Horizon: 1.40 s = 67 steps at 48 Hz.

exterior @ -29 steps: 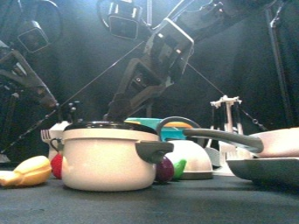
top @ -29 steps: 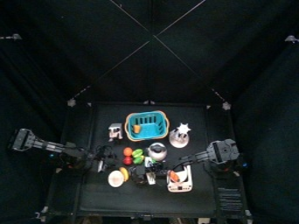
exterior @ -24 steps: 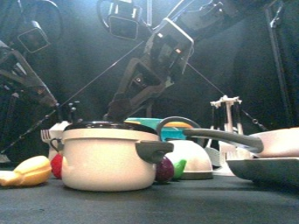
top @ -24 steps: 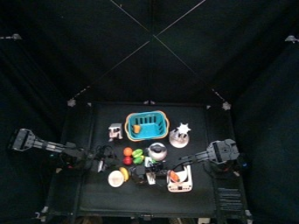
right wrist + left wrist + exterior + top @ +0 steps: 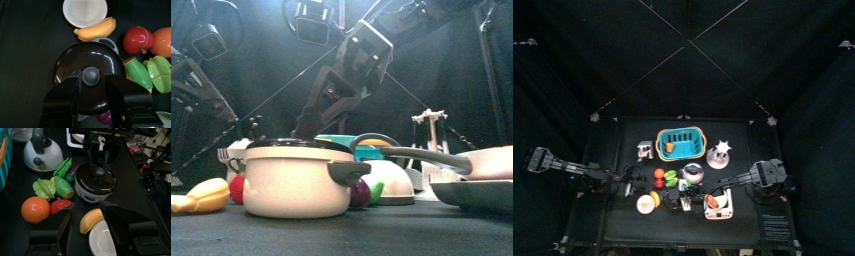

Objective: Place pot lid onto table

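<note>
Nothing on the table [image 5: 620,225] has shifted since the earlier frames; the right gripper [image 5: 91,75] remains poised over the pot

1. Pot [image 5: 294,180]: stands near the middle of the worktop, slightly toward the front edge
2. Pot lid [image 5: 87,57]: seated on the pot, not on the tabletop
3. Right gripper: jaws set narrowly apart, one on either side of the lid knob [image 5: 90,76]; contact cannot be confirmed
4. Left gripper [image 5: 89,210]: jaws spread wide, holding nothing, above the banana [image 5: 90,221] toward the left edge
</note>
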Tool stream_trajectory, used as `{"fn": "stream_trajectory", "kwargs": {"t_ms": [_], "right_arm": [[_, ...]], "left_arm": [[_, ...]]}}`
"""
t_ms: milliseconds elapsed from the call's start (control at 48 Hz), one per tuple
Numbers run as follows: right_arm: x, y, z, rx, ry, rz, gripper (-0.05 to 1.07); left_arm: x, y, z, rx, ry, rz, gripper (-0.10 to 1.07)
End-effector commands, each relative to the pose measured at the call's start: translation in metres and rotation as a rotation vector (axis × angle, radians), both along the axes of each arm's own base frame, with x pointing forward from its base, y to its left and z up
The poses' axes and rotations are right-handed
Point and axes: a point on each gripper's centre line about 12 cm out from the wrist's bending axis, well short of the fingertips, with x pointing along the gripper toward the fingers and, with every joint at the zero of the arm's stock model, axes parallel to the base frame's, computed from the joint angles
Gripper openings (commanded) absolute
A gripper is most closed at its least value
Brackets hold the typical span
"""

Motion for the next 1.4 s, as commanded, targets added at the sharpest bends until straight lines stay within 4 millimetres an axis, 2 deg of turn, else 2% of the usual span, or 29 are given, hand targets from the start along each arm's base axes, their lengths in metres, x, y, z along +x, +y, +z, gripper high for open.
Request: {"fn": "stream_trajectory", "kwargs": {"t_ms": [0, 271, 458, 708, 979, 1229, 1375], "right_arm": [[0.0, -0.001, 0.033, 0.01, -0.076, 0.0, 0.65], [-0.002, -0.001, 0.047, 0.01, -0.107, 0.002, 0.65], [-0.003, -0.005, 0.04, 0.007, -0.089, -0.006, 0.64], [-0.009, -0.01, 0.062, -0.001, -0.129, -0.008, 0.64], [-0.031, -0.025, 0.073, -0.028, -0.084, -0.031, 0.64], [-0.06, -0.046, 0.086, -0.026, -0.091, -0.082, 0.65], [-0.071, -0.06, 0.083, -0.029, -0.087, -0.114, 0.65]], "left_arm": [[0.003, 0.001, 0.005, -0.007, -0.015, 0.007, 0.83], [0.003, 0.001, 0.004, -0.008, -0.013, 0.009, 0.83], [0.003, 0.001, 0.004, -0.007, -0.013, 0.008, 0.83], [0.003, 0.001, 0.005, -0.009, -0.016, 0.009, 0.83], [0.003, 0.001, 0.005, -0.008, -0.015, 0.009, 0.83], [0.003, 0.001, 0.005, -0.009, -0.016, 0.009, 0.83], [0.003, 0.001, 0.004, -0.008, -0.012, 0.009, 0.83]]}}
